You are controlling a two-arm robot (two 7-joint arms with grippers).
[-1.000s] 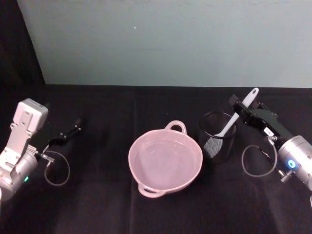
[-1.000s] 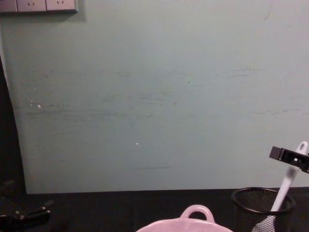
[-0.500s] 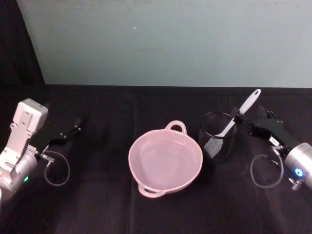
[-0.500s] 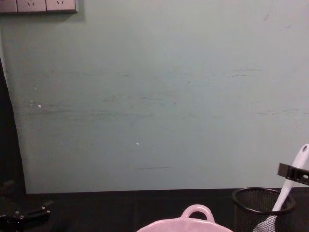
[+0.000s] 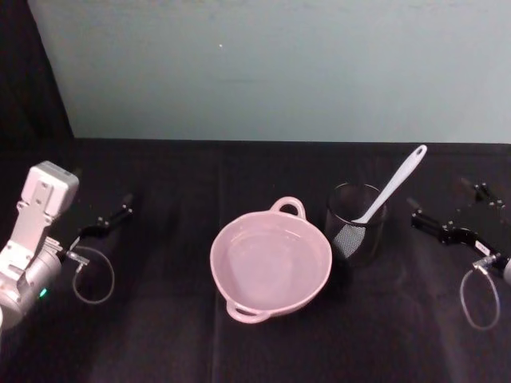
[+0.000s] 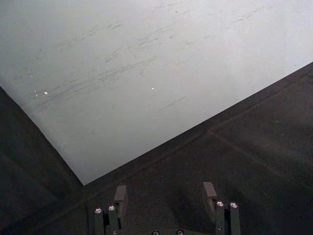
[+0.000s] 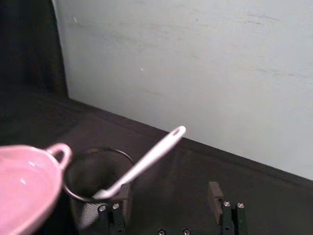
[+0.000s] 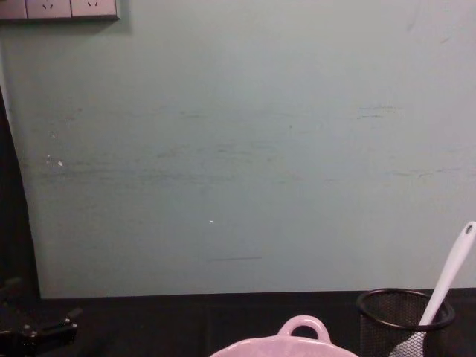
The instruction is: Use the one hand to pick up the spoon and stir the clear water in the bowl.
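1. The right tool (image 5: 441, 217) hovers low over the black counter (image 5: 160, 319) at the 3 o'clock side of the head view, its two fingers (image 7: 123, 193) spread wide with nothing between them.
2. It is near the black mesh cup (image 5: 355, 222) but apart from it, at the cup's 3 o'clock.
3. The white spoon (image 5: 391, 185) stands in that cup, head down inside, handle leaning out toward 1 o'clock. Nothing touches it.
4. In the right wrist view the spoon (image 7: 142, 164) rests against the cup's (image 7: 98, 181) rim, ahead of the spread fingers.
5. The pink bowl (image 5: 270, 261) sits at the counter's middle, at the cup's 9 o'clock and just beside it, one looped handle at its 12 o'clock and another toward 7 o'clock.
6. The left tool (image 5: 108, 219) is parked far off at the 9 o'clock edge, fingers spread, gripping nothing.
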